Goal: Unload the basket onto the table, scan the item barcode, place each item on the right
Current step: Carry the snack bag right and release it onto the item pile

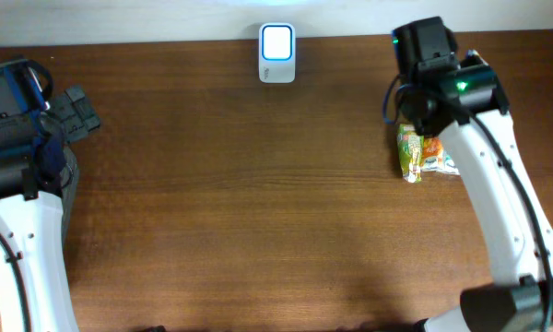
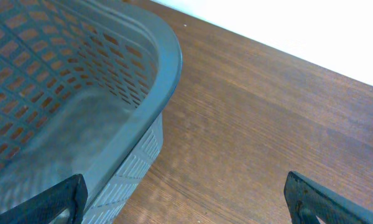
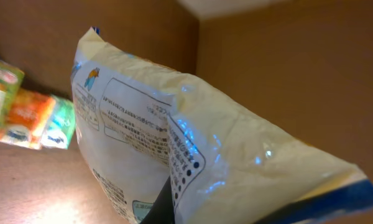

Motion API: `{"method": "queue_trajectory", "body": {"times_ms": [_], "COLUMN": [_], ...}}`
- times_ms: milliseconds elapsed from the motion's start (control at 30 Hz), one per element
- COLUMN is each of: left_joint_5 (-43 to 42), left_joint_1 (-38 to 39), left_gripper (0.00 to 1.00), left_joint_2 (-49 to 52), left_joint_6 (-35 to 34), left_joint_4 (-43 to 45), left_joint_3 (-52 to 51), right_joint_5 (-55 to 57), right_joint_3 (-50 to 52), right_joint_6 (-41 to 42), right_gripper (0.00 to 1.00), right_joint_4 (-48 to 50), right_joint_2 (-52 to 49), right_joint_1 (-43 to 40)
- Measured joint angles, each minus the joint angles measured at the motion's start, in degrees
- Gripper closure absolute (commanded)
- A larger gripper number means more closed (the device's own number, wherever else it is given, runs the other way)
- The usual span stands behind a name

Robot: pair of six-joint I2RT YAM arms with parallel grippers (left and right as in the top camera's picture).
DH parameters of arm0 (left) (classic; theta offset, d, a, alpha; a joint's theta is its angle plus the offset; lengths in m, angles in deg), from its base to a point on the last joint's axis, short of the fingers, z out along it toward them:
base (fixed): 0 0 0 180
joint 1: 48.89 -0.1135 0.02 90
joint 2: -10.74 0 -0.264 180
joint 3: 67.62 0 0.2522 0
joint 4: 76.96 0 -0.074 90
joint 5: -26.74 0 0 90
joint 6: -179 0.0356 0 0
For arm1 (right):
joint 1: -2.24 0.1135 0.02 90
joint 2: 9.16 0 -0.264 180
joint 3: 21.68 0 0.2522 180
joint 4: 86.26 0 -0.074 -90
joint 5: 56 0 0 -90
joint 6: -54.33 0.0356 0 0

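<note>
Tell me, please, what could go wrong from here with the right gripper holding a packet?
1. The right gripper pinches the soft white packet at one spot; it may sag or slip.
2. Its glossy, creased film could glare at the scanner, and no barcode clearly shows.
3. The green-orange packet lies close beside the arm and might get knocked.
</note>
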Motion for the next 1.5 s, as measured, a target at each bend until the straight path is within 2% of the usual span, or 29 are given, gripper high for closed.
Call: {"method": "queue_trajectory", "body": {"times_ms": [100,200,233,267,333,400,467,533,567,667,733,867,967,1067,1133,1200,1333,1500], "left_joint_5": [0.0,0.0,0.0,0.0,0.0,0.0,0.0,0.0,0.0,0.0,0.0,0.0,0.0,0.0,0.0,0.0,0.0,0.0], "left_joint_1": [0.0,0.0,0.0,0.0,0.0,0.0,0.0,0.0,0.0,0.0,0.0,0.0,0.0,0.0,0.0,0.0,0.0,0.0], "left_gripper": [0.01,0.01,0.01,0.01,0.01,0.01,0.01,0.01,0.01,0.01,0.01,0.01,0.01,0.01,0.01,0.01,0.01,0.01], "left_joint_2": [0.0,0.0,0.0,0.0,0.0,0.0,0.0,0.0,0.0,0.0,0.0,0.0,0.0,0.0,0.0,0.0,0.0,0.0], "left_joint_6": [0.0,0.0,0.0,0.0,0.0,0.0,0.0,0.0,0.0,0.0,0.0,0.0,0.0,0.0,0.0,0.0,0.0,0.0], "left_joint_4": [0.0,0.0,0.0,0.0,0.0,0.0,0.0,0.0,0.0,0.0,0.0,0.0,0.0,0.0,0.0,0.0,0.0,0.0], "left_joint_3": [0.0,0.0,0.0,0.0,0.0,0.0,0.0,0.0,0.0,0.0,0.0,0.0,0.0,0.0,0.0,0.0,0.0,0.0], "right_joint_5": [-0.7,-1.0,-1.3,-1.4,-1.7,-2.2,-3.3,-3.5,-3.7,-5.3,-9.9,-28.2,-47.8,-62.5,-67.9,-69.1,-60.1,-56.4], "right_joint_3": [3.8,6.0,6.1,6.1,6.1,6.1,6.1,6.1,6.1,3.3,-1.6,-8.3,-8.9,-8.9,-8.9,-9.1,-9.1,-9.1], "right_joint_6": [5.9,9.7,11.3,12.1,12.9,13.7,13.9,13.8,14.1,14.0,14.0,14.1,14.0,14.1,14.1,14.1,14.2,14.3], "right_gripper": [0.96,0.96,0.84,0.64,0.51,0.29,0.12,0.08,0.0,0.01,0.01,0.01,0.01,0.01,0.01,0.01,0.01,0.01], "right_joint_4": [-0.2,-0.8,-1.9,-2.4,-2.5,-2.8,-3.1,-3.1,-3.1,-3.3,-3.1,-3.1,-2.0,1.5,1.6,-0.6,-2.4,-2.7], "right_joint_2": [-6.0,-10.6,-12.5,-13.3,-13.9,-13.9,-13.9,-13.9,-13.9,-13.5,-9.4,0.8,8.0,12.5,16.0,18.6,18.3,16.8], "right_joint_1": [-6.6,-9.2,-9.8,-9.9,-9.9,-9.9,-9.9,-9.4,-8.8,-6.0,-4.3,-4.2,-4.2,-4.2,-4.2,-4.2,-4.2,-4.2]}}
